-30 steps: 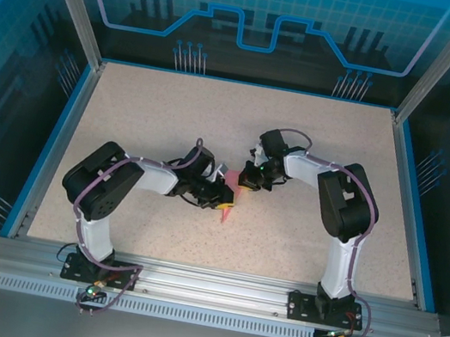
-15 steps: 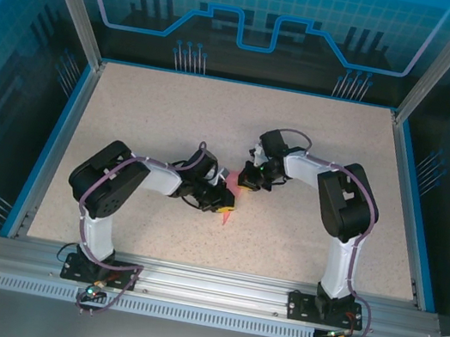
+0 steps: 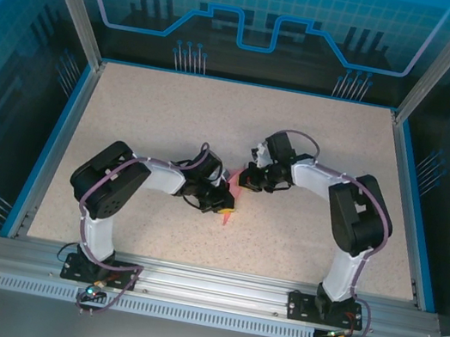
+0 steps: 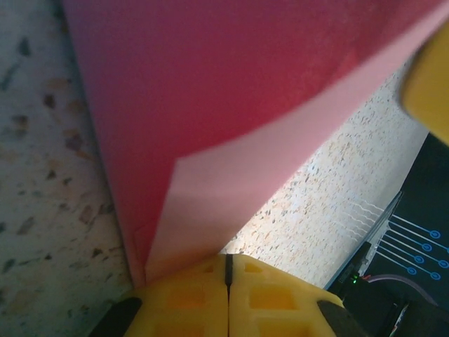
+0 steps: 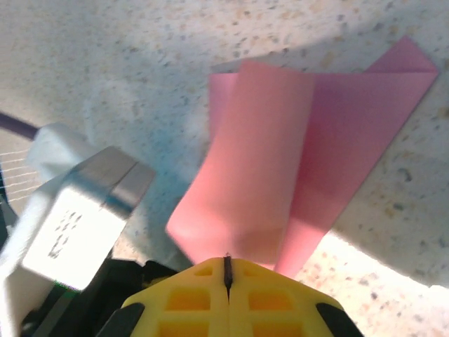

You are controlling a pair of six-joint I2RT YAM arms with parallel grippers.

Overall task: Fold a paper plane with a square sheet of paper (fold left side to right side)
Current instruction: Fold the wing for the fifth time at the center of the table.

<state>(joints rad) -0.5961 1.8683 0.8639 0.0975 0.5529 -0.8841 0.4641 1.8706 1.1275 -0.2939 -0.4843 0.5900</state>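
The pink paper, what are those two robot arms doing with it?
They are folding the pink paper into a plane on the speckled table. The left gripper pinches one end and the right gripper pinches the other, both shut. The paper is already doubled over in layers, one flap curling up. It is not a finished plane yet.

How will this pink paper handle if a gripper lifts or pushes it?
Likely floppy: the pink paper curves up from the right gripper instead of lying flat. Probably very light; its thin flaps stand off the table. Pushed, it would likely buckle or slide.
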